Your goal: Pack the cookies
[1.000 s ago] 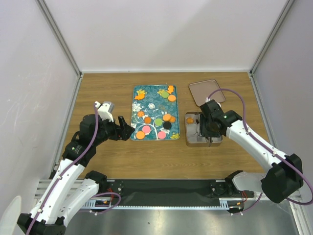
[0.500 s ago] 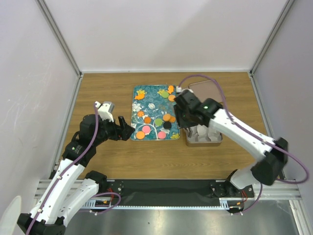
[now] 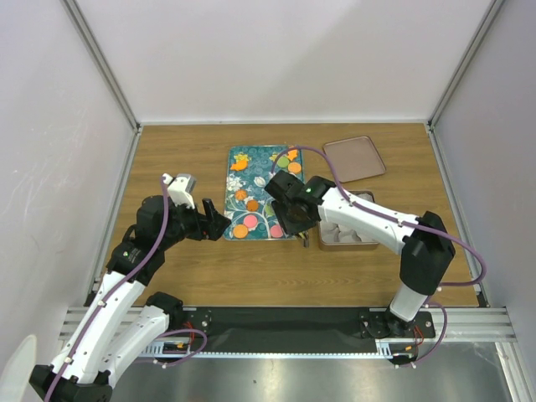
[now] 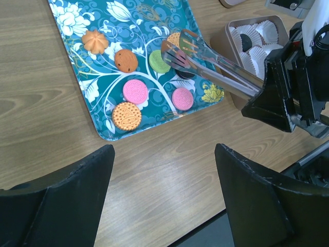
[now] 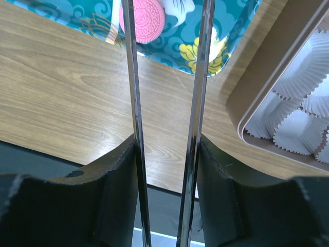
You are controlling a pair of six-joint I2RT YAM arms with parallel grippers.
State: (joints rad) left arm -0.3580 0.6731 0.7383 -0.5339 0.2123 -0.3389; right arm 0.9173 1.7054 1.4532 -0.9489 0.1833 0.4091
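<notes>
**Right hand clamped on tongs over the tray, left hand open**

Your right hand (image 5: 167, 152) is closed on a pair of metal tongs (image 4: 216, 67). In its wrist view both steel arms run up between the fingers (image 5: 118, 175), which press them from the outside. The two arms stand apart, not squeezed together. The slotted tips reach out ahead of the hand and hang over the near right part of the teal tray (image 4: 103, 72). You cannot tell from these views whether the tips touch anything.

The cookies (image 4: 136, 91) lie loose on the tray, ahead of the right hand.
- At the tong tips: a black cookie (image 4: 186, 75) sits mostly hidden under the tongs, and a green cookie (image 4: 159, 60) lies just beside them.
- Beyond the tips: an orange one, partly covered.
- Short of the tips, closest to that hand: a pink cookie (image 4: 182, 98) by the tray's near edge.
- One dark cookie (image 4: 247, 43) sits apart from the rest in a white paper cup (image 4: 259, 51) of the square tin (image 4: 222, 41). The tin is just to the right of the right hand.

Your left hand (image 4: 164, 149) is open wide with nothing between the fingers. It hovers over bare worktop (image 4: 41, 103), just short of the tray's near corner. The nearest cookie ahead of it is an orange patterned cookie (image 4: 126, 116) at that corner.

The tin lid (image 3: 354, 157) lies flat on the worktop beyond the tin, well apart from both hands.
</notes>
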